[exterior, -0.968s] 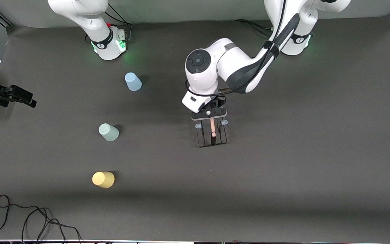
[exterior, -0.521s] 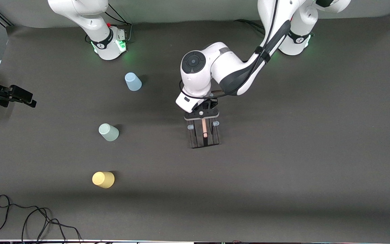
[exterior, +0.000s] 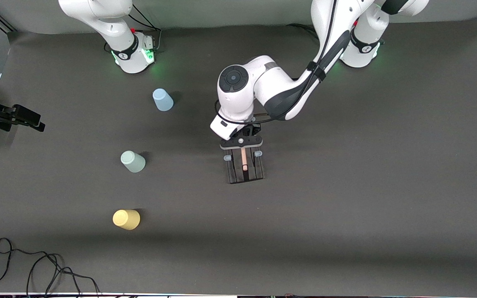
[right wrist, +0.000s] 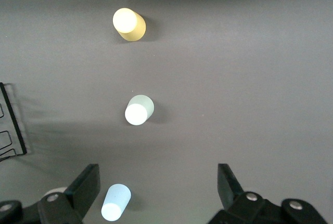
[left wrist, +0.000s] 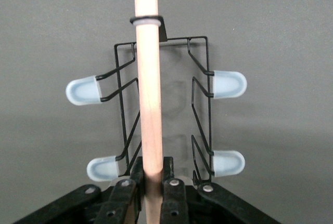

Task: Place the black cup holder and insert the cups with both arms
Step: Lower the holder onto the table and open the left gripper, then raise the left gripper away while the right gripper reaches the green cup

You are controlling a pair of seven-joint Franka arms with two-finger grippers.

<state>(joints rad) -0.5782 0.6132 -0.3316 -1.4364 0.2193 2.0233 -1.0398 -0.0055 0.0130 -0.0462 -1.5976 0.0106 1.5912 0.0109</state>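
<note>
The black cup holder (exterior: pixel 244 167) hangs upright low over the middle of the table, and whether its base touches the mat I cannot tell. My left gripper (exterior: pixel 242 142) is shut on its wooden rod handle (left wrist: pixel 150 89), with the jaws pressed against both sides of the rod in the left wrist view (left wrist: pixel 152 168). Three cups stand upside down toward the right arm's end: light blue (exterior: pixel 162 99), mint green (exterior: pixel 133 161) and yellow (exterior: pixel 126 219), the yellow one nearest the front camera. My right gripper (right wrist: pixel 158 185) waits open and empty, high over that end (exterior: pixel 29 119).
A loose black cable (exterior: pixel 35 269) lies on the mat near the front edge, at the right arm's end. In the right wrist view one side of the holder's wire base (right wrist: pixel 10 125) shows at the picture's edge.
My left arm has carried the cup holder toward the right arm's end of the table and lowered it. The cups and the right arm have not moved.
</note>
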